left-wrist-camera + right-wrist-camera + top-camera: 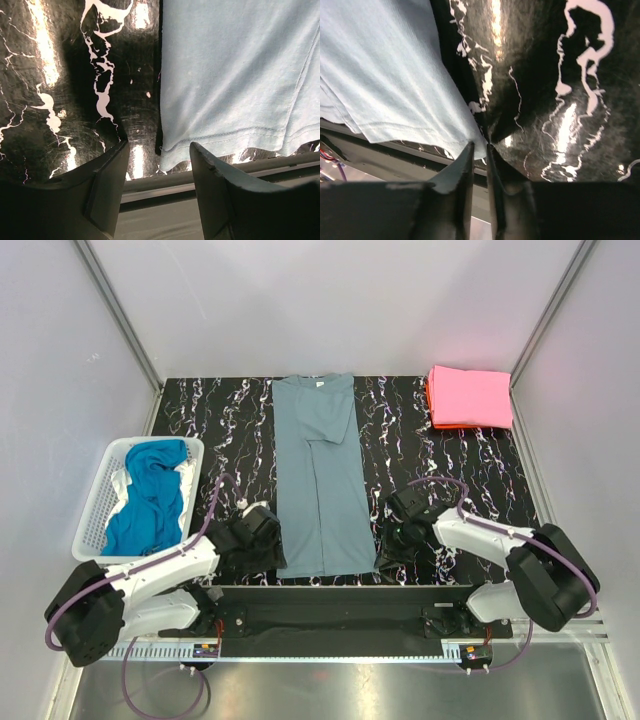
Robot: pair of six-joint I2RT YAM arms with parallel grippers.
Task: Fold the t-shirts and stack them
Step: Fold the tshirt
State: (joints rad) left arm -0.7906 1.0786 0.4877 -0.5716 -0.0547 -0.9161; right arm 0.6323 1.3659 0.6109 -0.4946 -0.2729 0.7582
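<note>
Both arms bend low. Left gripper [159, 150] is half open at the bottom left corner of the grey-blue t-shirt [320, 475]; right gripper [480, 146], almost closed, sits at its bottom right corner, hold unclear

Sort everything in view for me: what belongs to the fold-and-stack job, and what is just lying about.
Job:
- grey-blue t-shirt, sides folded in, mid-table
- pink t-shirt, folded, far right corner
- orange-red t-shirt, under the pink one
- blue t-shirt, crumpled, not yet folded

Lying about:
- white mesh basket, holding the blue one
- black marbled table
</note>
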